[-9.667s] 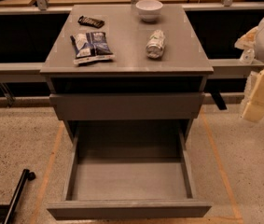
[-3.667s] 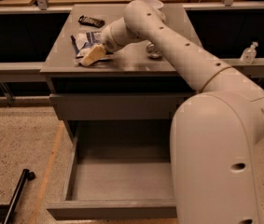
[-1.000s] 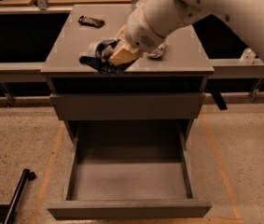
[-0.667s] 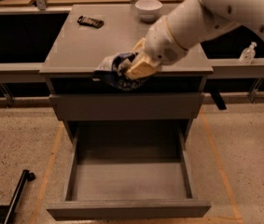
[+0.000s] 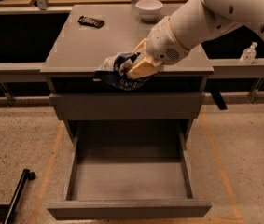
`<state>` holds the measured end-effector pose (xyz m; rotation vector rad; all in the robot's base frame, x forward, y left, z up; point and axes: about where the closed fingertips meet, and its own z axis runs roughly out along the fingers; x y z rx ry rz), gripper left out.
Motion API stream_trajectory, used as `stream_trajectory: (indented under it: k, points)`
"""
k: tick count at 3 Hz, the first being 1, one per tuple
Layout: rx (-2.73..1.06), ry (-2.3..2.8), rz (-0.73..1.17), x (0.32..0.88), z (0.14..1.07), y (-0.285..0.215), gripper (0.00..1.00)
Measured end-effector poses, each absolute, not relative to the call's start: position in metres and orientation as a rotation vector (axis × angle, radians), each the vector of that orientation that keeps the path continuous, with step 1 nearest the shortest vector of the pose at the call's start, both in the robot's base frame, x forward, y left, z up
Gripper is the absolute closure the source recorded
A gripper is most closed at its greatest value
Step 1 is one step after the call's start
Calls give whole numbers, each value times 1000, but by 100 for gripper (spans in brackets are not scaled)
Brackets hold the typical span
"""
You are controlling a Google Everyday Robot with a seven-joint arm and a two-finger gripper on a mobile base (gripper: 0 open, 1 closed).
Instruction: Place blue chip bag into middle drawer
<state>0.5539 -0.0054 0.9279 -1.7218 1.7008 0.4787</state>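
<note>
My gripper (image 5: 134, 70) is shut on the blue chip bag (image 5: 116, 72), a crumpled dark-blue bag with white print. It holds the bag in the air at the front edge of the cabinet top, in front of the dark gap above the upper drawer front (image 5: 127, 106). The middle drawer (image 5: 129, 181) is pulled fully open below, a deep grey box with nothing in it. The bag hangs over its back part. My white arm reaches in from the upper right.
On the grey cabinet top (image 5: 80, 50) lie a small flat black packet (image 5: 91, 21) at the back left and a white bowl (image 5: 149, 9) at the back. A small clear bottle (image 5: 248, 54) stands on the ledge at right. A black pole (image 5: 17, 195) lies on the floor at left.
My gripper took the bag off the cabinet top and has carried it forward and to the right, off the top's front edge and slightly higher. The drawer has stayed open.
</note>
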Motion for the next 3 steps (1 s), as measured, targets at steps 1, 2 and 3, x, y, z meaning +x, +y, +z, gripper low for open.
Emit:
stream_trajectory:
  k: [1, 2, 3]
  points:
    - [-1762, 1733, 549, 547, 899, -6, 100]
    - [-1734, 1841, 619, 524, 865, -16, 100]
    - [-1730, 1948, 682, 495, 805, -33, 100]
